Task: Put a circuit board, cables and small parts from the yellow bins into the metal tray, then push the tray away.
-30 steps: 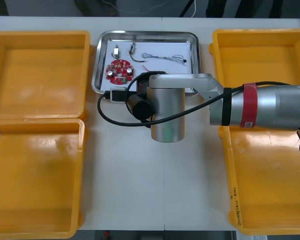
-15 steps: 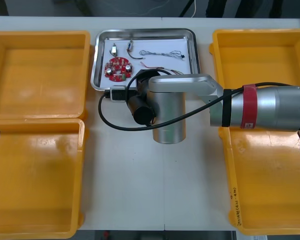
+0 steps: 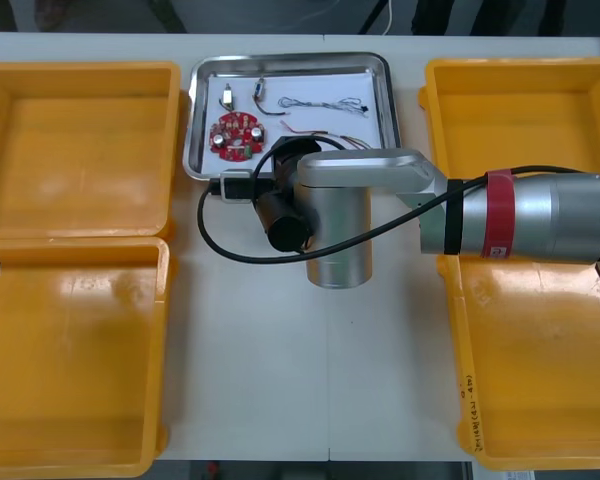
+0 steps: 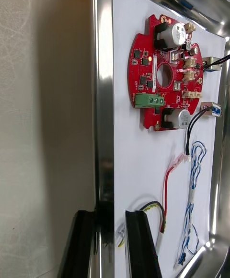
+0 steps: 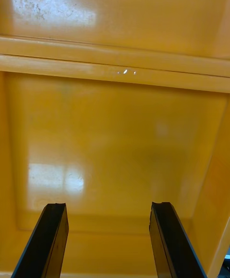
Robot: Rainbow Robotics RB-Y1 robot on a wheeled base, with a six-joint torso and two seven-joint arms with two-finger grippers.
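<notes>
A light table point(image 3: 250, 380) seen from above, with two yellow bins point(image 3: 70, 350) down each side. At the near left, the left gripper point(image 5: 108, 206) hangs over the left-hand bins, fingers spread wide and holding nothing. Past the middle of the table, the right arm point(image 3: 540, 215) reaches across from the right. The right gripper point(image 4: 109, 213) is opening astride the near rim of the tray point(image 4: 103, 91), with one finger outside it and the other inside on the white lining. The tray sits at the far side of the table, between the two far bins. Inside it, nearest the fingers, lies the red and yellow cable point(image 4: 166, 182), with the blue and white cable point(image 4: 194, 182) just beside it. Farther in lies the round red board point(image 4: 148, 86). Beyond it, two small metal parts point(image 3: 227, 98) lie near the far rim.
</notes>
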